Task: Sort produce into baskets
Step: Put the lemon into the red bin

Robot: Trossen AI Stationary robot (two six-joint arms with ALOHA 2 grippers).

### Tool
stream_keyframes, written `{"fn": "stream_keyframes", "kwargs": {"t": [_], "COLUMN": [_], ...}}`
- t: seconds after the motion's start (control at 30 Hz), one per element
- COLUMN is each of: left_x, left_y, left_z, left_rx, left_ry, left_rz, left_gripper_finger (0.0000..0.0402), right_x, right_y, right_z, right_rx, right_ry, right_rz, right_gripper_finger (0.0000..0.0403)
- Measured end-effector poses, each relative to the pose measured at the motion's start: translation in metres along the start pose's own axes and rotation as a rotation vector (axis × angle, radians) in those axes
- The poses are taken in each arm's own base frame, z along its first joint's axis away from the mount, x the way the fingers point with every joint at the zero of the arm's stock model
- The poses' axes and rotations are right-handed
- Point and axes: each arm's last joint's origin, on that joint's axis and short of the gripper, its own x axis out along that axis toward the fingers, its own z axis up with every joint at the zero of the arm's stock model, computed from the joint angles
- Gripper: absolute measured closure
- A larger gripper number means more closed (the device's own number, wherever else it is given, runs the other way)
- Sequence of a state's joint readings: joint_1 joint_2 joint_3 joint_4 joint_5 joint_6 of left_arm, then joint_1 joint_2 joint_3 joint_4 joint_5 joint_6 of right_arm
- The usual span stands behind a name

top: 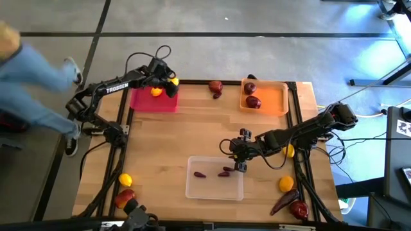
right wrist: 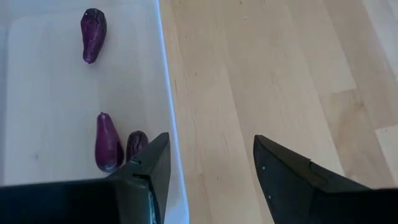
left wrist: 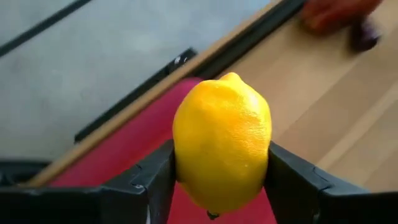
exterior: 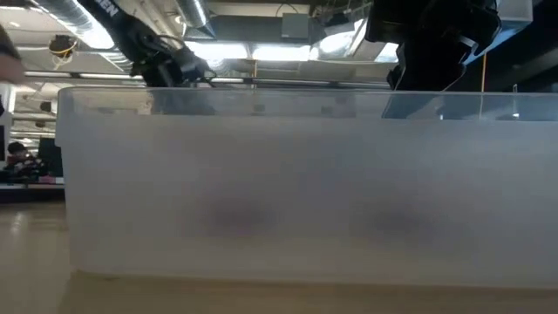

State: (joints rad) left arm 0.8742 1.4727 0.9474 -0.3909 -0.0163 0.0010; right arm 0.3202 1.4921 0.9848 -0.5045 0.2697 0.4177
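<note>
My left gripper [left wrist: 221, 186] pinched a lemon [left wrist: 222, 143] — bright yellow, pebbled, nub-ended — above the pink basket [top: 154, 101]; my right gripper [right wrist: 208, 168] hung spread beside the clear basket [right wrist: 166, 106].

Sitting along far edge of bench [top: 160, 141]: one tray [top: 154, 101] at left, another tray [top: 273, 102] at right. Lying near front, third tray [top: 215, 189], holding three pods [top: 224, 172].

The left arm reaches to the table's far left corner, its left gripper [left wrist: 221, 180] clamped on a lemon [left wrist: 222, 142]; the right arm stretches inward to mid-table, its right gripper [right wrist: 211, 165] spread apart and empty.
</note>
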Motion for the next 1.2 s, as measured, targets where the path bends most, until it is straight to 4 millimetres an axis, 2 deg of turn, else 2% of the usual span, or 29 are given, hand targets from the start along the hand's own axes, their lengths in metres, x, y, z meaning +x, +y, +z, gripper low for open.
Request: {"fn": "stream_keyframes", "kwargs": {"t": [0.2,0.57,0.83,1.2], "left_x": [0.013,0.036,0.051,0.053], "left_y": [0.000,0.000,0.000,0.000], "left_z": [-0.021,-0.046,-0.050,-0.051], "left_rx": [-0.035,-0.078,-0.079,-0.061], "left_ry": [0.002,-0.018,-0.003,0.003], "left_rz": [-0.001,0.006,0.008,0.009], "left_gripper_finger": [0.0201,0.0201,0.0173,0.0152], "right_x": [0.000,0.000,0.000,0.000], "right_y": [0.000,0.000,0.000,0.000], "right_z": [0.000,0.001,0.001,0.001], "right_rx": [-0.003,-0.002,-0.002,-0.002], "right_ry": [-0.004,-0.010,-0.010,-0.010], "right_rz": [-0.007,-0.005,-0.004,-0.004], "right_gripper_finger": [0.0210,0.0210,0.0210,0.0210]}}
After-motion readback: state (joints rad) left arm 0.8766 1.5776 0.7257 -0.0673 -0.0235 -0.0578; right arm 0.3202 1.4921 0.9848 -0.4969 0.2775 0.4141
